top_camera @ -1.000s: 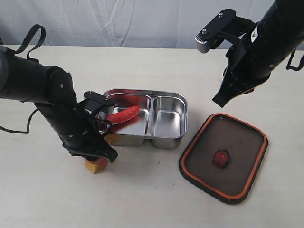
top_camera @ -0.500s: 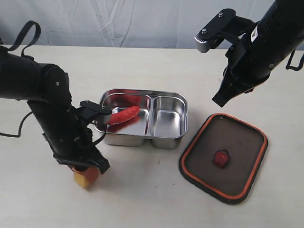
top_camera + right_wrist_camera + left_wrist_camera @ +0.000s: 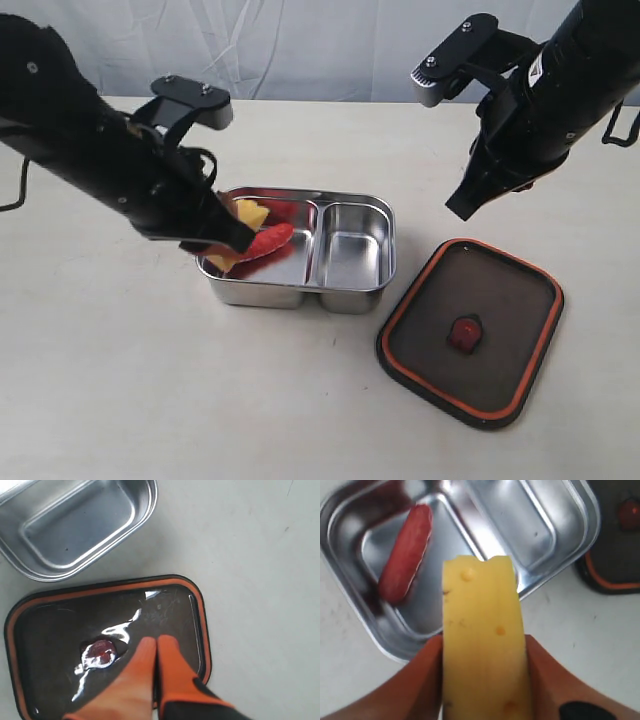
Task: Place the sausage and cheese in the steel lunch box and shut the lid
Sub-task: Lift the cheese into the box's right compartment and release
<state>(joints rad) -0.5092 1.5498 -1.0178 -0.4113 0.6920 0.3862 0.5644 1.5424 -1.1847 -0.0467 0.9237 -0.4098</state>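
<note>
My left gripper (image 3: 232,238) is shut on the yellow cheese (image 3: 248,212) and holds it in the air over the near-left edge of the steel lunch box (image 3: 352,298). In the left wrist view the cheese (image 3: 480,630) sits squeezed between both orange fingers (image 3: 427,675). The dark-red sausage (image 3: 266,241) lies in the larger compartment, also seen from the left wrist as sausage (image 3: 406,557). The smaller compartment (image 3: 530,527) holds nothing. The dark lid (image 3: 500,300) lies flat on the table right of the box, its orange-red valve (image 3: 464,333) facing up. My right gripper (image 3: 463,212) hangs shut and empty above the lid (image 3: 55,620).
The beige table (image 3: 300,420) carries only the box and the lid. A pale cloth backdrop (image 3: 300,40) runs along the far edge. The lid's orange rim (image 3: 202,615) lies close to the box's right end (image 3: 145,510).
My left gripper has lifted the cheese off the table in front of the box and carried it up and over the box's left compartment. The right arm has stayed still.
</note>
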